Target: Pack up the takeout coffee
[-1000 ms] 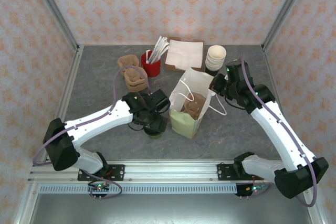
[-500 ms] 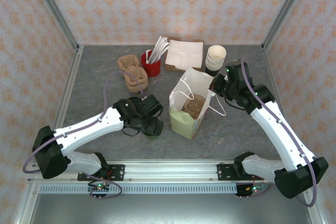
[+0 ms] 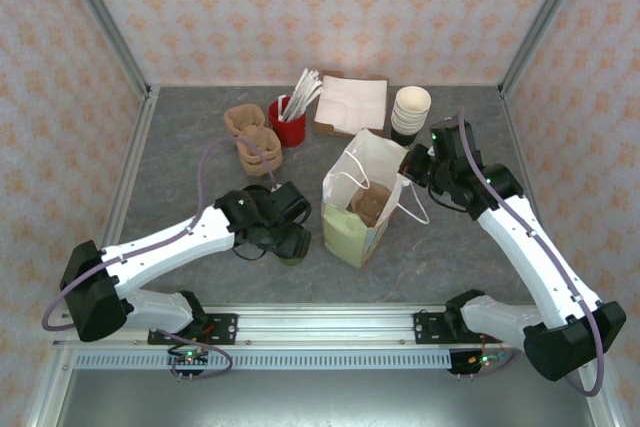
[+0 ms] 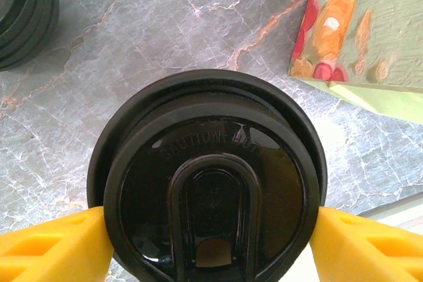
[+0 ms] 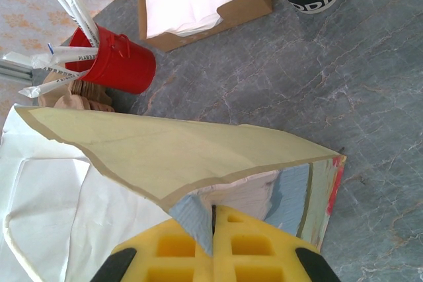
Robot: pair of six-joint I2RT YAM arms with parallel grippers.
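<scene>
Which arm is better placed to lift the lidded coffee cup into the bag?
Left. The left claw straddles the small paper cup with round black plastic lid; the right claw is shut on the white paper bag, at its rim.

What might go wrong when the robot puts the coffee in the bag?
1. The left end effector straddles the small paper takeout coffee cup at its round black plastic lid; squeezing there might pop the lid off or let the cup slip.
2. The right end effector pinches just one edge of the white-and-green paper bag, so the bag may sag shut or tip if bumped.
</scene>
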